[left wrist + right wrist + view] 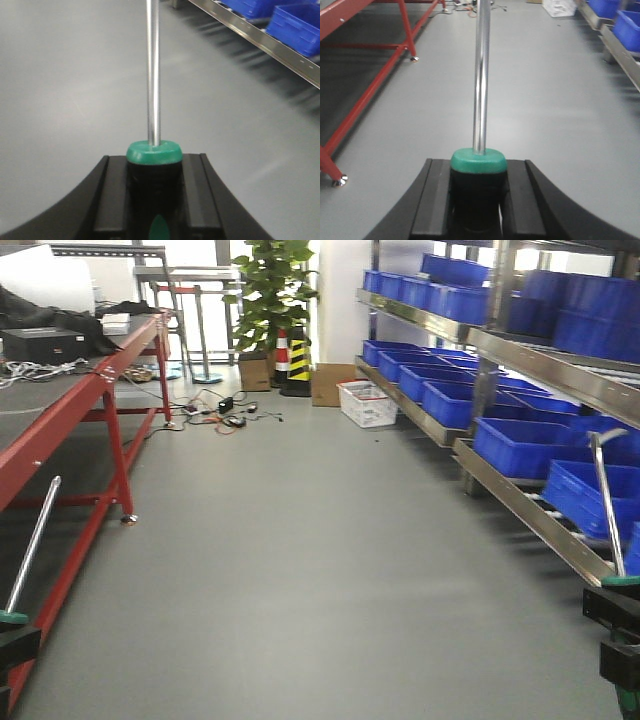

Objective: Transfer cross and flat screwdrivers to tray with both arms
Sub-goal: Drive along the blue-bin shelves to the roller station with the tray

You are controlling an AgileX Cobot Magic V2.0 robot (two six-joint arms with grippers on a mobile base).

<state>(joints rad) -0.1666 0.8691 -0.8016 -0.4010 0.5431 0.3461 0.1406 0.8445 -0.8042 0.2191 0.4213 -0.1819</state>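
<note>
1. My left gripper (153, 172) is clamping the left screwdriver (153, 75) by its black handle, with the green collar just clear of the jaws and the steel shaft pointing away over the grey floor (60, 100).
2. My right gripper (479, 175) is holding the right screwdriver (480, 75) the same way.
3. In the front view both shafts are rising well apart, between the red desk (60, 410) and the steel shelf (530, 512) holding blue bins (520, 445).

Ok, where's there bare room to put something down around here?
The grey floor between the red-framed workbench and the steel shelving of blue plastic bins is bare. Crowded at the far end: loose cables, potted plant, white basket.
</note>
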